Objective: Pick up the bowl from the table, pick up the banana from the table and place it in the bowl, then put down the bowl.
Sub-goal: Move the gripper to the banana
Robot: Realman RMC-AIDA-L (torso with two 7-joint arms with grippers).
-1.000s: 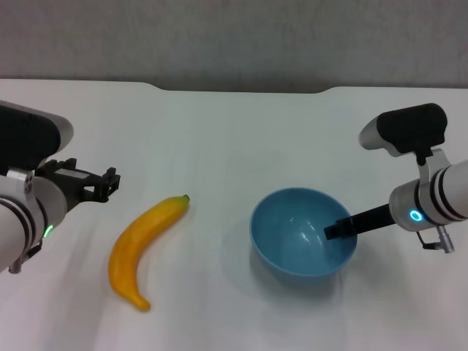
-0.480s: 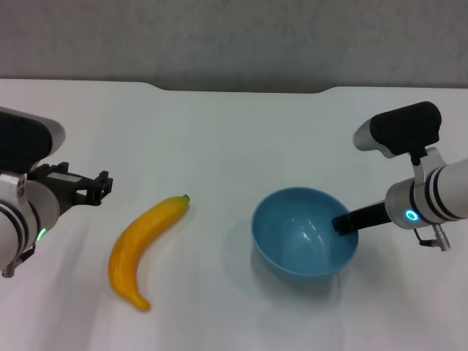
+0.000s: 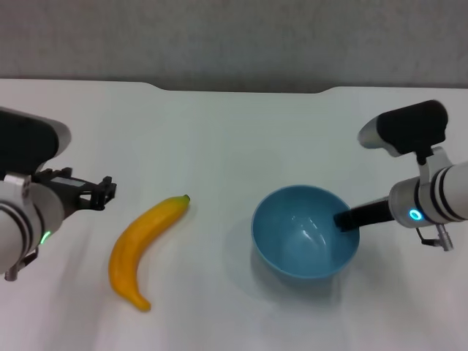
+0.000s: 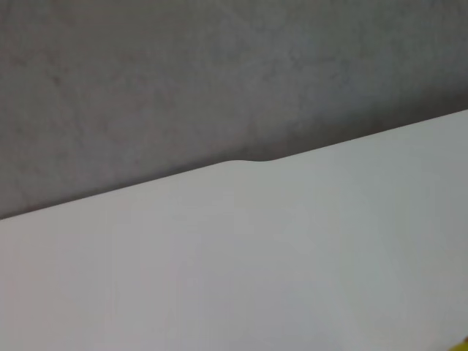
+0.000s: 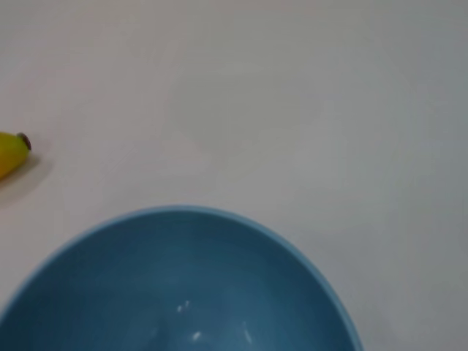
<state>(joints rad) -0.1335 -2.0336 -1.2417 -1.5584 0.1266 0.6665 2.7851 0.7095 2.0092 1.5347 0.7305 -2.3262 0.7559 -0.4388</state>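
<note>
The light-blue bowl (image 3: 305, 232) is right of centre on the white table (image 3: 219, 131). My right gripper (image 3: 345, 220) is shut on its right rim, with one dark finger inside, and holds it just above the table, over its shadow. The right wrist view looks down into the bowl (image 5: 183, 292) and shows the banana's stem end (image 5: 11, 153). The yellow-orange banana (image 3: 142, 246) lies on the table left of the bowl, its stem pointing to the far side. My left gripper (image 3: 104, 193) is open and empty, left of the banana. A sliver of banana (image 4: 462, 344) shows in the left wrist view.
The table's far edge has a shallow notch (image 3: 241, 91) against a grey wall. Bare tabletop (image 4: 256, 256) and the grey wall fill the left wrist view. Bare table lies between the banana and the bowl.
My right gripper and the bowl have risen slightly and shifted a little right. My left gripper has barely moved, still left of the banana. The banana has not moved.
</note>
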